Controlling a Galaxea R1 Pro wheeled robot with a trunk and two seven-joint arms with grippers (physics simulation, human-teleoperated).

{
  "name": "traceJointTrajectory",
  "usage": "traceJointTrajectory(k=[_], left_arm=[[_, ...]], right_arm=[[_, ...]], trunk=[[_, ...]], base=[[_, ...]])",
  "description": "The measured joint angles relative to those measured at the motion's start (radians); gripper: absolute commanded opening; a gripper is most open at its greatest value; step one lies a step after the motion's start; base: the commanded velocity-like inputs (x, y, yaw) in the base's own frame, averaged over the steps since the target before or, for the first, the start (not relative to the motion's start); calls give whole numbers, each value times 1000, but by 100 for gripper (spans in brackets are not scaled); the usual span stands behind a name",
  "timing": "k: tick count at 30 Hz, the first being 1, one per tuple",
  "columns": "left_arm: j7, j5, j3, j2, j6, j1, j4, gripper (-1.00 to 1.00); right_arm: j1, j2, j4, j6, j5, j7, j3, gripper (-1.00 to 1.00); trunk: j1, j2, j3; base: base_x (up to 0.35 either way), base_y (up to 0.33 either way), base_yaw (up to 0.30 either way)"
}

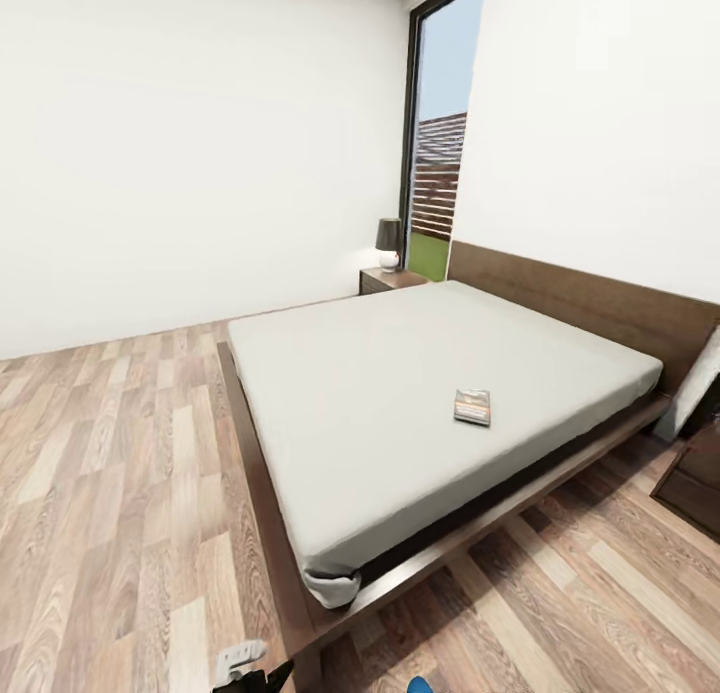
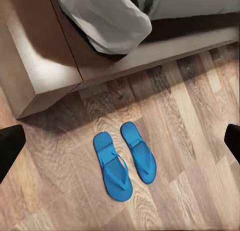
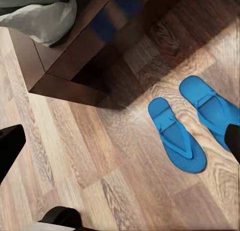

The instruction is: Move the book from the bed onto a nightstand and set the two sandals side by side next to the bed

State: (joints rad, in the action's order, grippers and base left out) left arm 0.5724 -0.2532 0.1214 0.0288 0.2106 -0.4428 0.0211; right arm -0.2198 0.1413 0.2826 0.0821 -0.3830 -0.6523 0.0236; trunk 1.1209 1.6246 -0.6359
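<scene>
Head view shows the book point(image 1: 472, 407) lying flat on the pale mattress of the bed point(image 1: 400, 373), well apart from the nightstand point(image 1: 392, 280) by the window. Left wrist view has the two sandals point(image 2: 124, 159) side by side on the plank floor near the bed's corner. Both the left gripper point(image 2: 120, 141) and the right gripper point(image 3: 120, 146) are spread wide, holding nothing.

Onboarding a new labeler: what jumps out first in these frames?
The big bed with its pale grey mattress and dark wooden frame dominates the head view, with the small book lying flat on the mattress toward the headboard side. Next come the two bright blue sandals, side by side on the wood-plank floor by the bed's corner. A nightstand with a lamp stands by the window.
</scene>
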Motion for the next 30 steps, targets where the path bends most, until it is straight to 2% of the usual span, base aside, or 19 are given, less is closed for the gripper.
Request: traceJointTrajectory(k=[30], left_arm=[[-1,0,0,0,0,0,0,100]], right_arm=[[0,0,0,1,0,1,3,100]], trunk=[[0,0,0]], base=[[0,0,-290]])
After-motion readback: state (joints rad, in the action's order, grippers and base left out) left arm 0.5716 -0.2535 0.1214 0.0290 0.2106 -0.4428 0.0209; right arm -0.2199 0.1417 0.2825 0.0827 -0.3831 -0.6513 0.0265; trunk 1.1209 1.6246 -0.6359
